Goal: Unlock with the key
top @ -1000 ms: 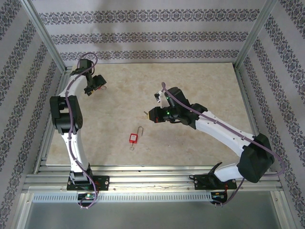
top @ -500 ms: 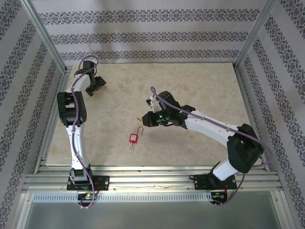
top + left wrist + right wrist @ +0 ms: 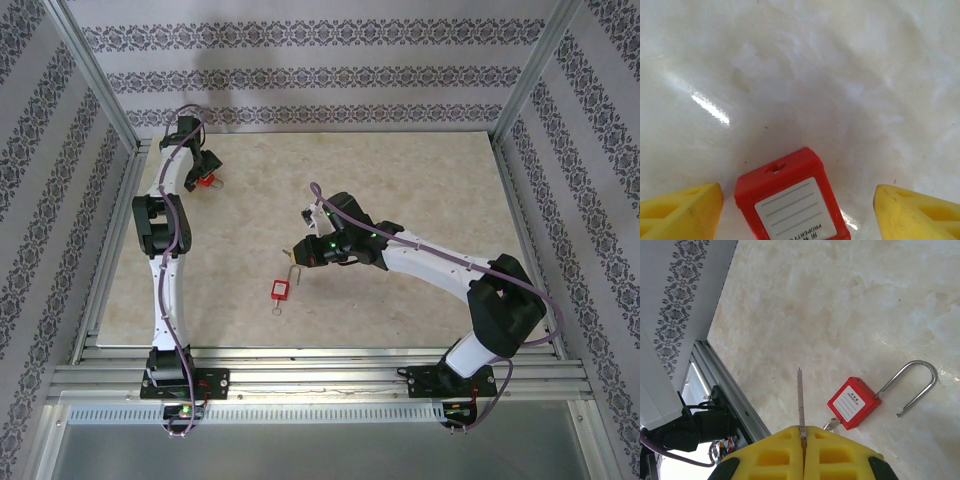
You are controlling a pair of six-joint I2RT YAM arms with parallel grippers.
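My right gripper is shut on a thin metal key whose blade sticks out past the fingertips. In the top view it hovers just above and right of a red padlock lying on the table. That padlock has a white label, its steel shackle swung open, and a small ring at its base. At the back left, my left gripper stands open over a second red padlock. Its labelled body lies between the yellow fingers, untouched.
The pale marbled table top is bounded by patterned walls and aluminium posts. A metal rail runs along the near table edge, with the left arm's base beyond it. Open surface lies behind and to the right of the right arm.
The right gripper has carried the key left and slightly nearer, closer to the middle padlock. The left arm has stretched further back, and the back-left padlock now shows beside its gripper.
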